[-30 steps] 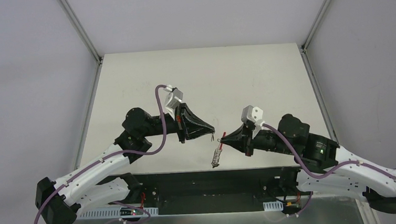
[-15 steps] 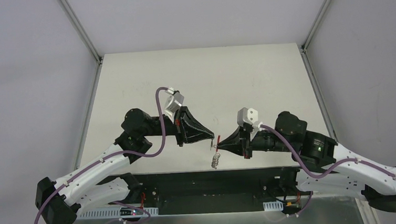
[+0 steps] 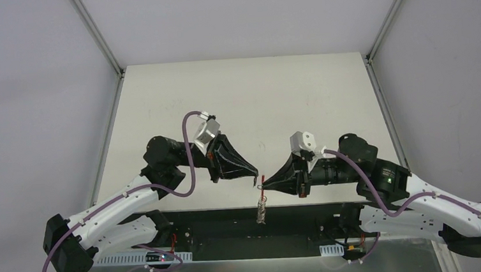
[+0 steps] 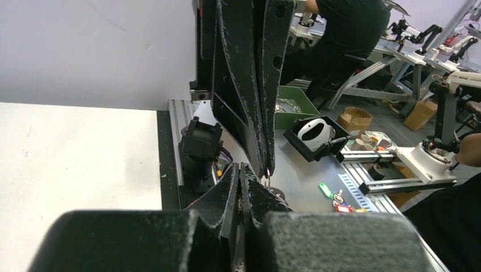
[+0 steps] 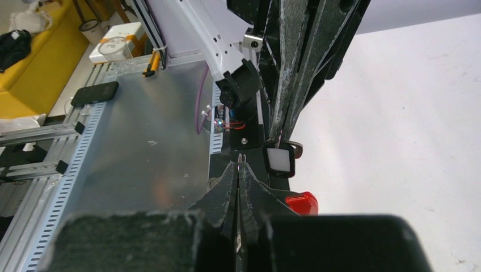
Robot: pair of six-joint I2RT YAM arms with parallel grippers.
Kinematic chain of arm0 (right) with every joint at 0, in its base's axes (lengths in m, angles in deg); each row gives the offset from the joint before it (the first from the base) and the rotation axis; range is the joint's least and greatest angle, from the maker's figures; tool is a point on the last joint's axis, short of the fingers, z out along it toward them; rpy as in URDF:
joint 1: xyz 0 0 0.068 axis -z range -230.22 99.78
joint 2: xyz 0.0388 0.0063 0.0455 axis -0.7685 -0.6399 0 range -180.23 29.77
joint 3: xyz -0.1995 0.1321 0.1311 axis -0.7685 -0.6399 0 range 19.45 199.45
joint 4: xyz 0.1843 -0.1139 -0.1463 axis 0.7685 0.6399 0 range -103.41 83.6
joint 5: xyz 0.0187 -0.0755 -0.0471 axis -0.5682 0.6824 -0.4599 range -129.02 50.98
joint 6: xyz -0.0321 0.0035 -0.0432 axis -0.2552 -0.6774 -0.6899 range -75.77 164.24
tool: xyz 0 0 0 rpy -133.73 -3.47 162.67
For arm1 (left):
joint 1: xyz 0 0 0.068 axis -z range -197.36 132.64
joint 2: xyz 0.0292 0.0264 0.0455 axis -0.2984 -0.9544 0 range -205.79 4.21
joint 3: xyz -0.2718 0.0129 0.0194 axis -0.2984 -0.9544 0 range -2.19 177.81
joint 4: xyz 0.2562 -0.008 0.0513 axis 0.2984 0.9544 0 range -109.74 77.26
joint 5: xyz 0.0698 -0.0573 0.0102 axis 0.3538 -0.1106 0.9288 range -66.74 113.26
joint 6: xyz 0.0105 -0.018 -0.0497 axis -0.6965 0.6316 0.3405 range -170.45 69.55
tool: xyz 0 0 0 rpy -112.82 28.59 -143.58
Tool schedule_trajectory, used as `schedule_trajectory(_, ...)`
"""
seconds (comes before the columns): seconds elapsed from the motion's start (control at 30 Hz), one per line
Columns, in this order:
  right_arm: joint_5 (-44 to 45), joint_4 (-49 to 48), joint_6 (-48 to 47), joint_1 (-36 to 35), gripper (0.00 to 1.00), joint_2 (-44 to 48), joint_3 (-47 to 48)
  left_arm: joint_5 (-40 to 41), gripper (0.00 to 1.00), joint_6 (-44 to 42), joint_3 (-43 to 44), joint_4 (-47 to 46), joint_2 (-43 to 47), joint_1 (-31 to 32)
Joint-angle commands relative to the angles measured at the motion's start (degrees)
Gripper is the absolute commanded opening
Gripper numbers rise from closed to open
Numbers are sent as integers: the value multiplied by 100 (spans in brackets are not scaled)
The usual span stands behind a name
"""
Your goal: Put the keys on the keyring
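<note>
**Nearly tip to tip: key and ring raised for threading**

Both arms carry their loads in the air over the near edge of the table, fingertips aimed at each other. That suits a job which needs two small parts lined up free of any surface.

The left gripper is pinched fully closed. In the right wrist view the key sits just under its tips, showing a black head with a pale face. The blade is too small to make out.

The right gripper is closed just as tightly, with a thin wire of the keyring caught between its fingertips. The rest of the bunch dangles straight down below it, and the red tag lies just beside the fingers. Gripping by the wire lets the strap and tag hang clear under their own weight, so a loop is left facing the key.

The step in hand looks like final alignment. The key and the wire are near each other, but I cannot tell whether they touch, and nothing shows the key threaded yet. The wire is thin and may twist away when pushed.
</note>
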Motion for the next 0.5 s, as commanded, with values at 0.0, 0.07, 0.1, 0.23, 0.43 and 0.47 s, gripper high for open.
schedule_trajectory(0.0,-277,-824,350,-24,0,78,212,-345,0,79,-88,-885,145,71)
schedule_trajectory(0.07,-278,-931,427,-21,0,89,210,-347,0,88,-145,-1066,170,96)
schedule_trajectory(0.1,-286,-986,457,-23,0,92,202,-369,0,102,-167,-1171,177,108)
schedule_trajectory(0.23,-365,-1146,581,-23,0,41,208,-430,0,152,-222,-1531,201,207)
schedule_trajectory(0.43,-566,-1338,737,-22,0,-13,238,-448,0,302,-287,-1971,228,265)
schedule_trajectory(0.47,-599,-1383,763,-20,0,-13,230,-448,0,313,-287,-2026,225,280)
